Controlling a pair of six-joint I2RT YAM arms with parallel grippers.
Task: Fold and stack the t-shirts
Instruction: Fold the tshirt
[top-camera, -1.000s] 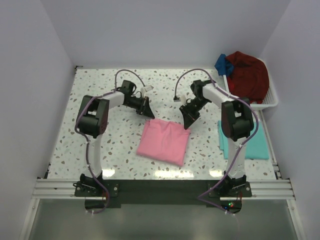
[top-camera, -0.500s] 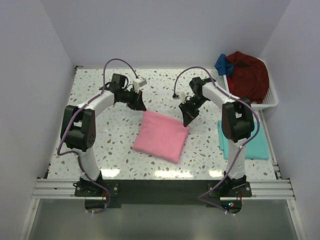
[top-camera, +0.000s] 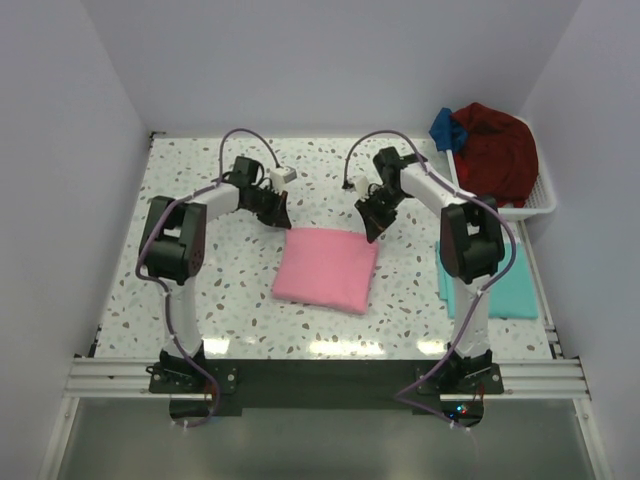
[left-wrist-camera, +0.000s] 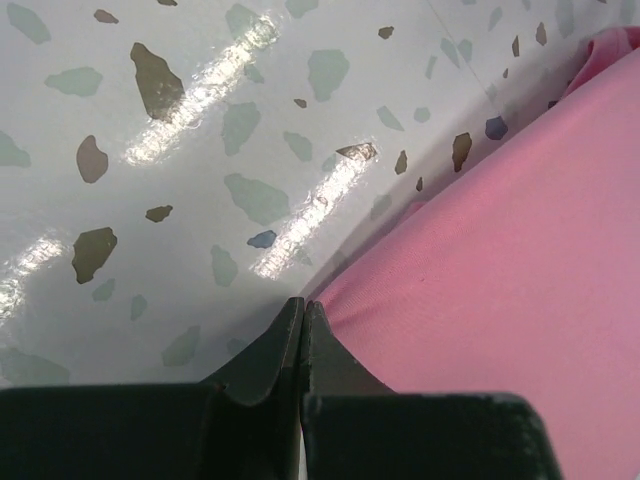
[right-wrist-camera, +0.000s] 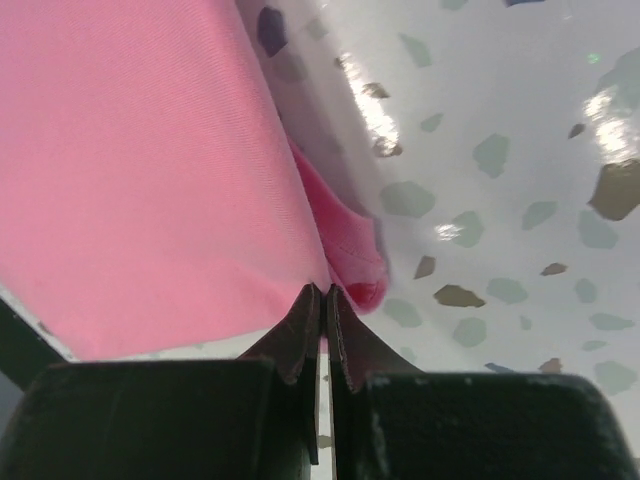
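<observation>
A folded pink t-shirt (top-camera: 325, 268) lies as a rough square on the speckled table between the arms. My left gripper (top-camera: 284, 217) is shut on its far left corner; in the left wrist view the cloth (left-wrist-camera: 500, 250) puckers into the shut tips (left-wrist-camera: 302, 305). My right gripper (top-camera: 371, 230) is shut on the far right corner, where the pink layers (right-wrist-camera: 140, 170) run into the shut tips (right-wrist-camera: 326, 290). A folded teal t-shirt (top-camera: 515, 290) lies flat at the right, partly behind the right arm. A dark red garment (top-camera: 495, 150) and a blue one (top-camera: 442, 128) are heaped in the basket.
A white basket (top-camera: 545, 200) stands at the back right corner against the wall. White walls close in the table on the left, back and right. Purple cables arch over both forearms. The arm bases sit on the rail at the near edge.
Both grippers have closed on the pink shirt's far corners. The shirt swung askew, then came square to the table and a little farther back. The left forearm swung outward and returned.
</observation>
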